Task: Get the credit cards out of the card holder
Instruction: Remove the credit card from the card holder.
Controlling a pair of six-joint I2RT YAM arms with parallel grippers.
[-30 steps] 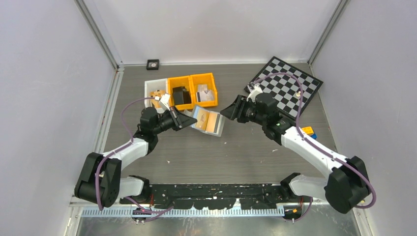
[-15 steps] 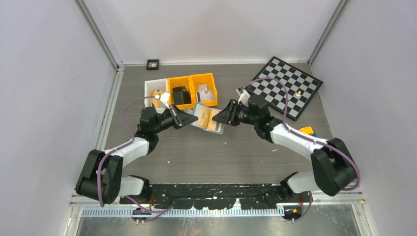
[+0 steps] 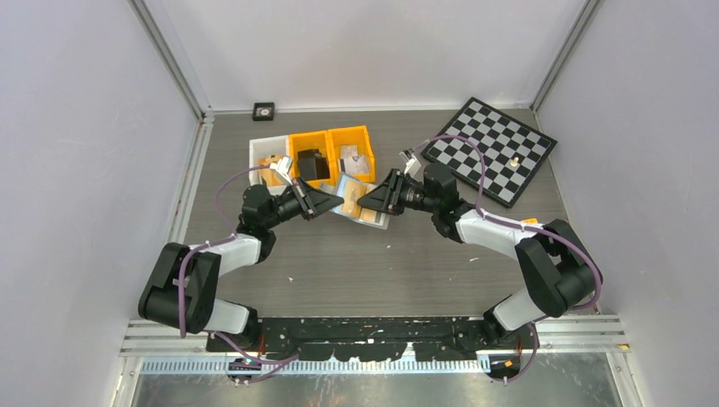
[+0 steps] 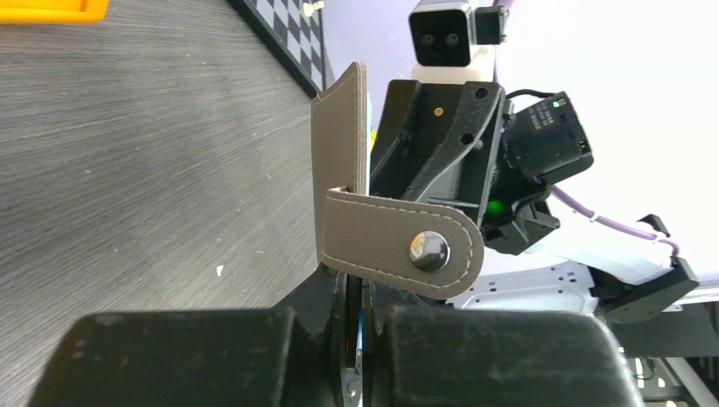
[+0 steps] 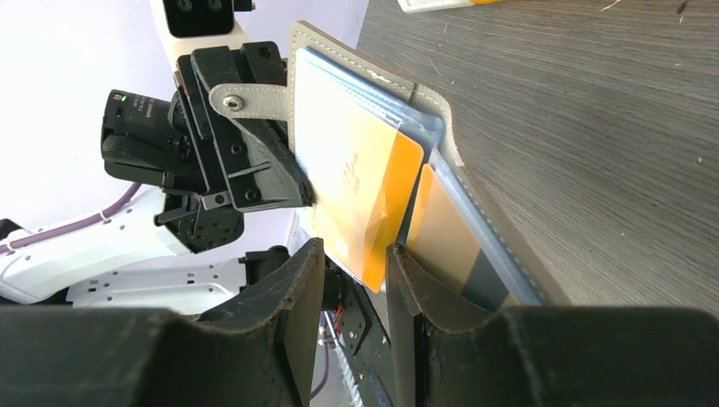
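**Two pincers are meeting at one card holder**

Two arms are working together above the table (image 3: 381, 263). The left pincer (image 4: 356, 309) is clamping the near edge of the card holder (image 4: 341, 127) and holding it open in the air. The holder's snap tab (image 4: 398, 246) is hanging just ahead of the left pincer's tips.

Facing it, the right pincer (image 5: 356, 275) is straddling the lower corner of the orange credit card (image 5: 348, 170). The tan credit card (image 5: 445, 229) is sitting just beside its right finger, in the next sleeve. Whether the pads are already biting or only bracketing that corner cannot be told.

For a clean draw, the right pincer is likely needing a firm pinch on the orange credit card alone. It is then needing a pull straight along the sleeve while the left pincer is holding steady. The tan credit card is lying near enough to be risking a double grab.

Beyond both sets of tips, the orange bins (image 3: 352, 134) and a white bin (image 3: 257, 148) are sitting near. A chessboard (image 3: 496, 144) is lying off behind the right pincer, well apart.
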